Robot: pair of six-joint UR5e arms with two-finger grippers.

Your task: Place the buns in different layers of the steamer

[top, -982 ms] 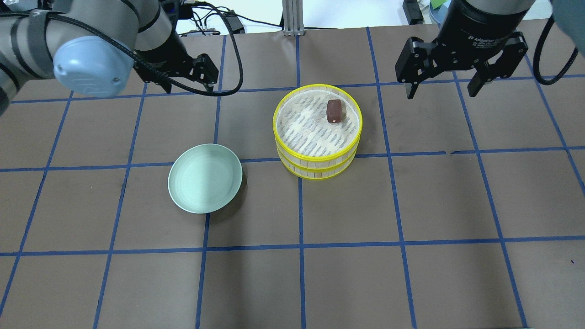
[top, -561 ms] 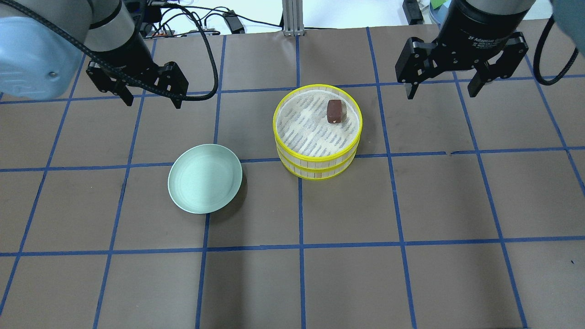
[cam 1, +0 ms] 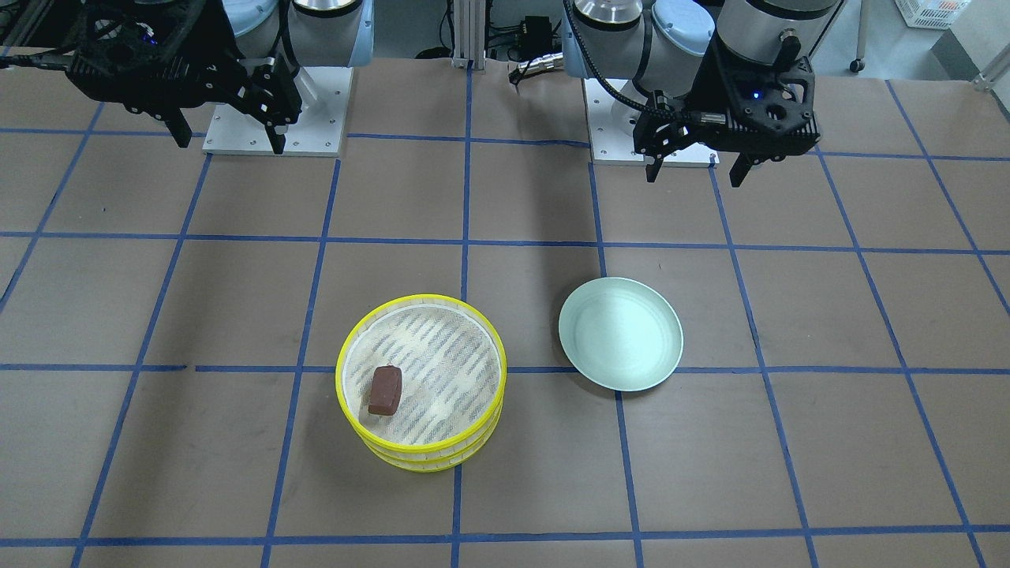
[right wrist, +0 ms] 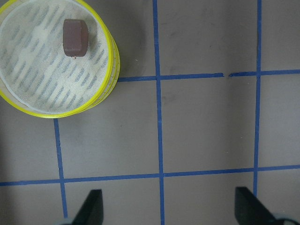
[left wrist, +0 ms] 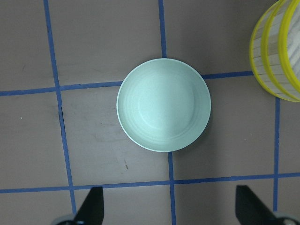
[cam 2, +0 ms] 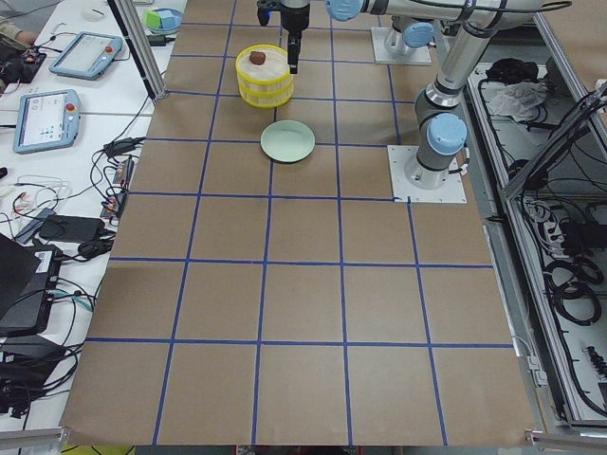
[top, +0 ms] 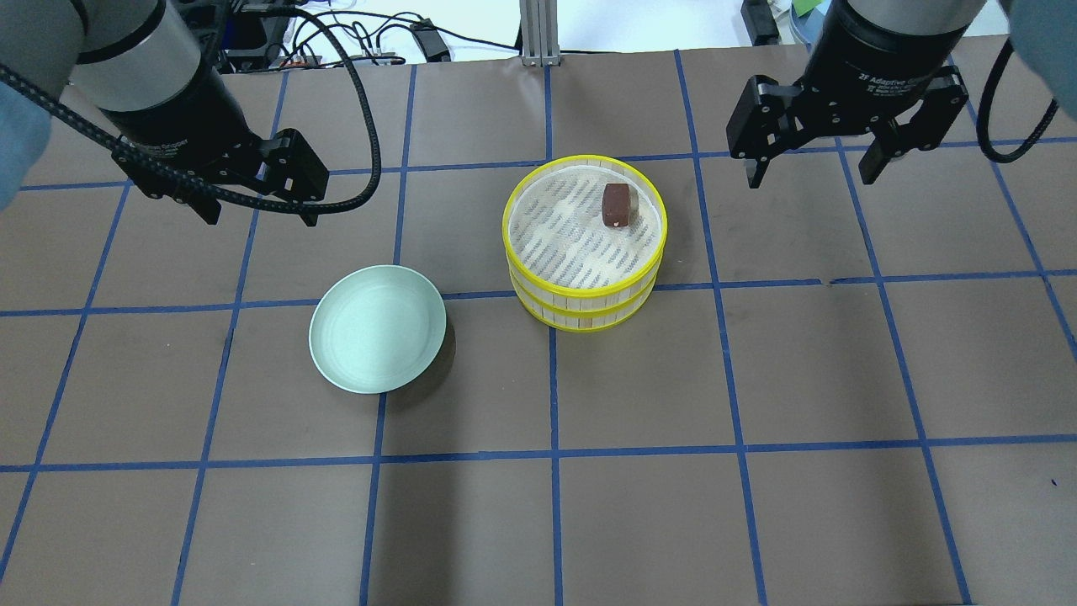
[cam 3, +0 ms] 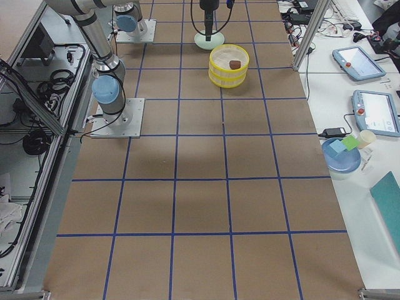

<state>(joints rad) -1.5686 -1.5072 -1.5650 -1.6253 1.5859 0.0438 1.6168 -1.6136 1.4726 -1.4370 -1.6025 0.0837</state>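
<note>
Steamer layers stacked on blue-gridded table; left tool, right tool gape empty.

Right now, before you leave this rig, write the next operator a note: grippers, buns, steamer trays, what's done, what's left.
Left gripper: open, empty, hovering on the robot's side of the green plate, which is bare.
Right gripper: open, empty, hovering off to the side of the trays.
Top tray sits stacked on the lower tray; the brown bun lies in the top tray.
Cream bun: in no view; the lower tray's inside is hidden.
Done: brown bun placed.
Left: probably only confirming the cream bun is in the lower tray.
</note>
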